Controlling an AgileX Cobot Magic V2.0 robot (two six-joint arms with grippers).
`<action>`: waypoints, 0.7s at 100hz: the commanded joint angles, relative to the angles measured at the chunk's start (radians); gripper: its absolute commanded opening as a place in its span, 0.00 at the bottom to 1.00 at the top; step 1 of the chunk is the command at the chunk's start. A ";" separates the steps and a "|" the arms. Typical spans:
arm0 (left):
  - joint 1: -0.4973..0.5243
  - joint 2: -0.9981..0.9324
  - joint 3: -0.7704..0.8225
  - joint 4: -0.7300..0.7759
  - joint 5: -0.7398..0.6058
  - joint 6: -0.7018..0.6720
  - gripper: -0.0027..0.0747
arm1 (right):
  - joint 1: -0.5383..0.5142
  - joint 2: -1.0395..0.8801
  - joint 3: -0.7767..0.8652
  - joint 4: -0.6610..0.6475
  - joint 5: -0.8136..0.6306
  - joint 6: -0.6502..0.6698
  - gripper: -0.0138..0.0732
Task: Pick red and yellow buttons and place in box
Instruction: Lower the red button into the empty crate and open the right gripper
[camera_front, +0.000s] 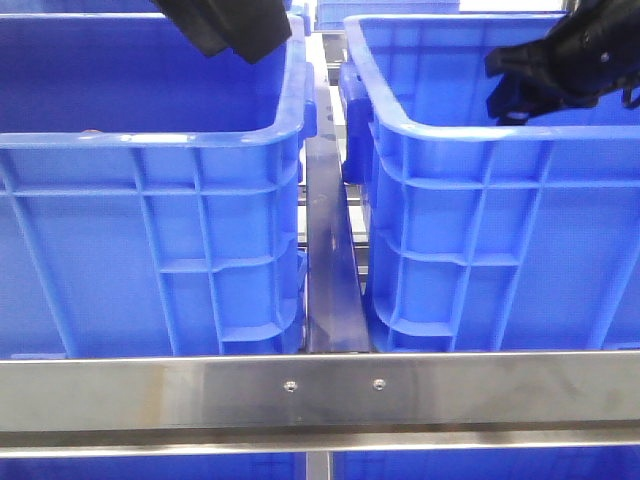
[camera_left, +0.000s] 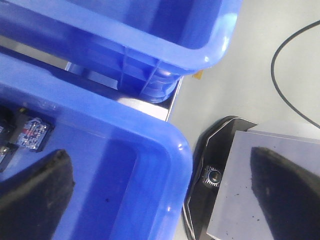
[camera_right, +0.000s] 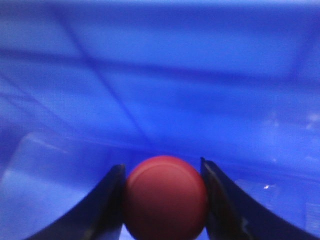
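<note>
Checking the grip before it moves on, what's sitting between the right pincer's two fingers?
In the right wrist view, the red button sits between the right pincer's fingers, both touching its sides, with blue crate wall behind.

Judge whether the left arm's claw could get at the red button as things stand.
Probably not: the red button is already clamped in the right claw inside the right crate, while the left claw straddles the other crate's rim.

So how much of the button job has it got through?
Nothing looks finished from these pictures. In hand: the right tool grips the red button, with blue crate wall behind it. The left tool is open and empty. The yellow button is not visible, so it may remain.
</note>
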 joint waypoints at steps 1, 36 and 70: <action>-0.006 -0.042 -0.031 -0.034 -0.029 -0.009 0.90 | -0.003 -0.041 -0.039 0.022 -0.004 -0.014 0.37; -0.006 -0.042 -0.031 -0.034 -0.029 -0.009 0.90 | -0.003 -0.032 -0.039 0.022 -0.013 -0.014 0.63; -0.006 -0.042 -0.031 -0.032 -0.025 -0.009 0.90 | -0.003 -0.074 -0.034 0.022 0.014 -0.014 0.78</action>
